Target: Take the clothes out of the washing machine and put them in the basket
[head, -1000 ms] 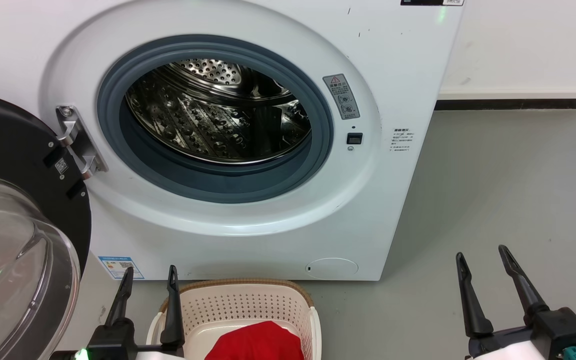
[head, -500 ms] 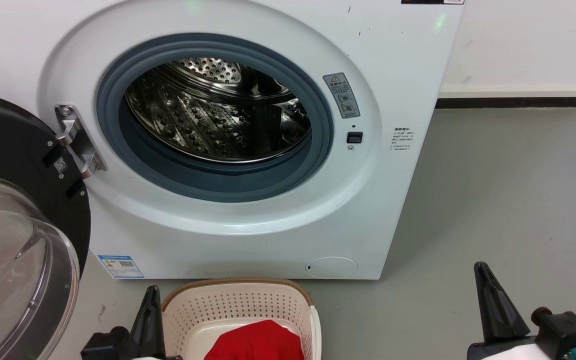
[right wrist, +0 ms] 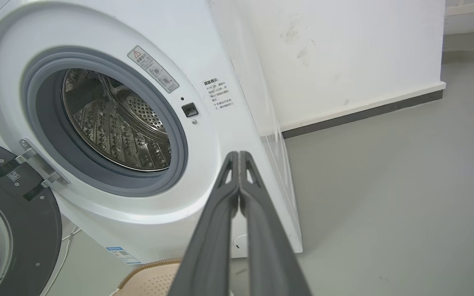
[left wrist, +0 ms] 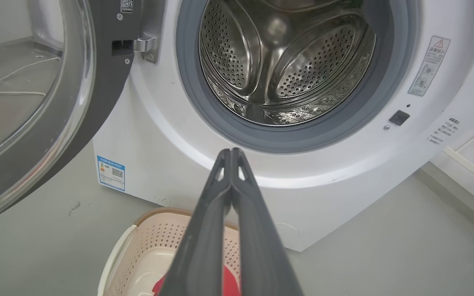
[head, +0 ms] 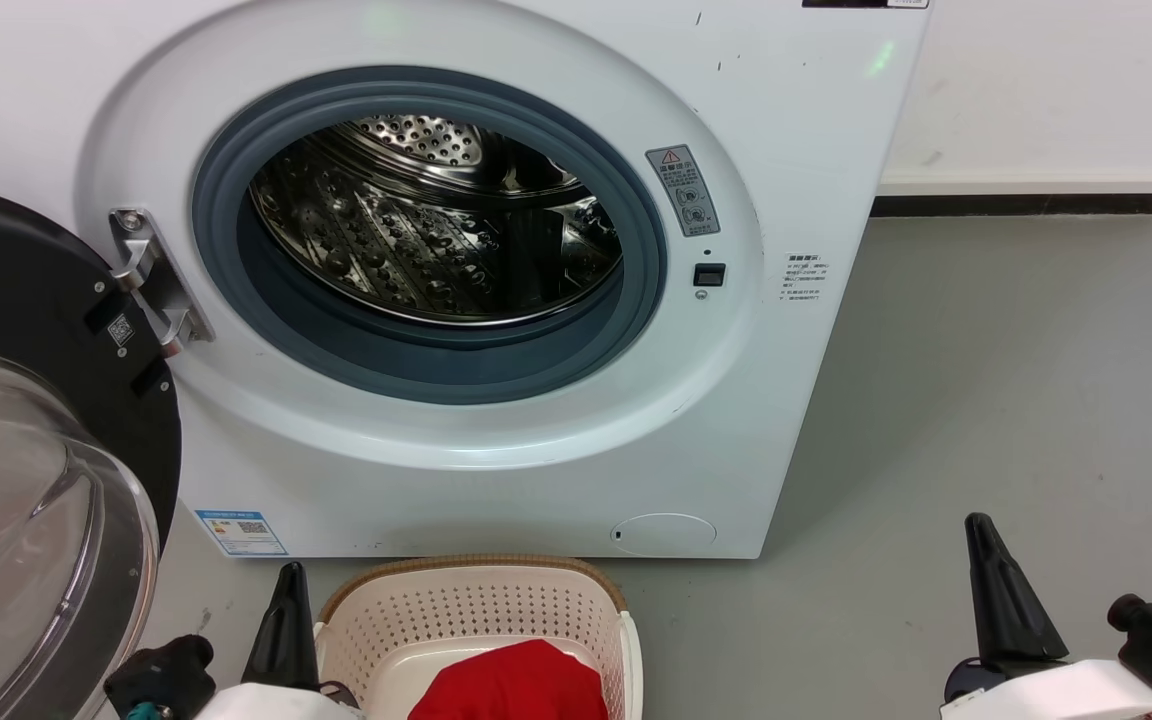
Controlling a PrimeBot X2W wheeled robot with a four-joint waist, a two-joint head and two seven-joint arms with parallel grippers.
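Clothes lay in basket.
Fabric looked soft, light; a raised fold suited pinching. Left gripper and right gripper were closed, empty.

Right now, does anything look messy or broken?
Nothing stands out. The red clothes lie inside the basket, the washing machine drum looks empty, and its door stands open.
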